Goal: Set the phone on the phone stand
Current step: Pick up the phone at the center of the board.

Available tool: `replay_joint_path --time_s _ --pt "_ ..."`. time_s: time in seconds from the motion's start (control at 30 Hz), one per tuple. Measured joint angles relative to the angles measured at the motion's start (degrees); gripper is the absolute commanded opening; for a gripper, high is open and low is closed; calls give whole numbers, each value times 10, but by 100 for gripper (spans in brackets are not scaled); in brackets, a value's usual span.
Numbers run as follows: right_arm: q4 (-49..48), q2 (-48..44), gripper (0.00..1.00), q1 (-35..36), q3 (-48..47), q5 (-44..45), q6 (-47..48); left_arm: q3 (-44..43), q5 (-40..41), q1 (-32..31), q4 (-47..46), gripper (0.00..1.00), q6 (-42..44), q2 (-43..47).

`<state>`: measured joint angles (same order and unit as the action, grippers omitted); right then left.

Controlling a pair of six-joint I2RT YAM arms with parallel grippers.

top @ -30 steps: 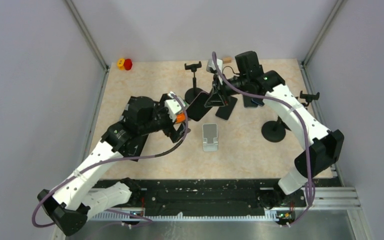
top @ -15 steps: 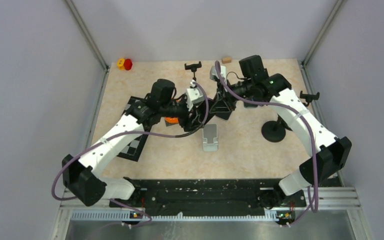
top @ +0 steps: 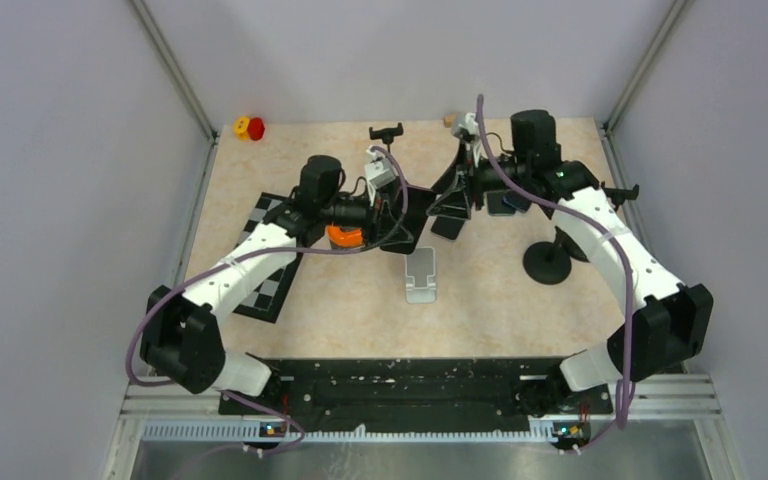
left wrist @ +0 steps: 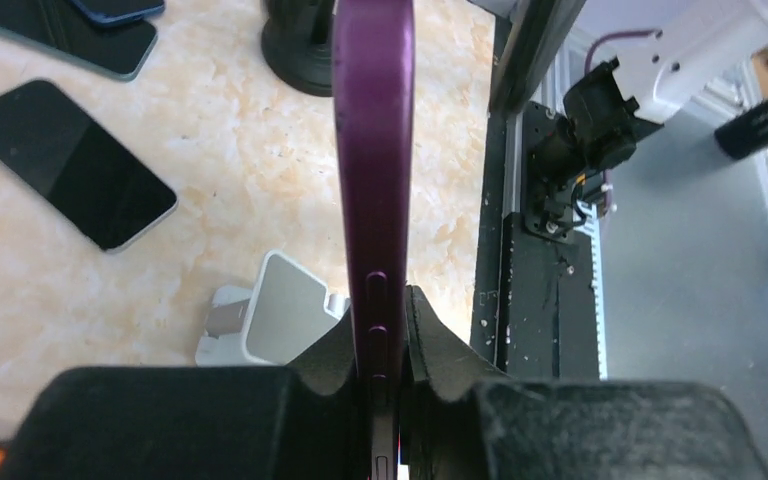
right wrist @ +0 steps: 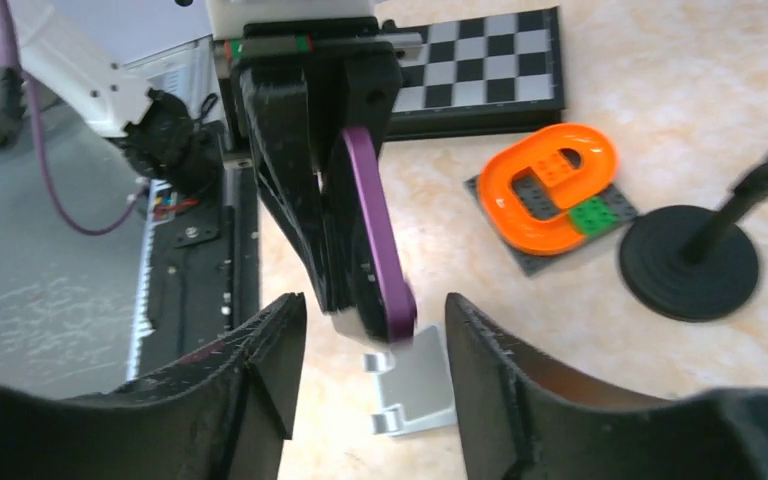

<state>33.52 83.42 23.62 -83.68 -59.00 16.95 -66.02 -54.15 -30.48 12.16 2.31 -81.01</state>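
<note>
Gripper on left arm clamps slim purple phone.
Right gripper gapes open beside it, near silver phone stand.

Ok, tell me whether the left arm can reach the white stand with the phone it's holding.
Probably yes. The left gripper is shut on the purple phone, the white stand sits close by with nothing between, and the right gripper beside the phone is open.
</note>
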Motion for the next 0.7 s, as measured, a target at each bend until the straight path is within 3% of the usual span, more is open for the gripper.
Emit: replay_joint_path --time_s 0.13,0.37,0.6,0.7 --pt "-127 -20 68 -28 68 -14 -100 55 -25 28 -119 0 -110 -4" --pt "-266 -21 69 -27 130 -28 -227 94 -53 20 -280 0 -228 -21" --pt "-374 0 40 -26 136 -56 -309 104 -54 15 -332 0 -256 -21" --pt "-412 13 19 -26 139 -70 -342 111 -54 13 -346 2 -262 -24"
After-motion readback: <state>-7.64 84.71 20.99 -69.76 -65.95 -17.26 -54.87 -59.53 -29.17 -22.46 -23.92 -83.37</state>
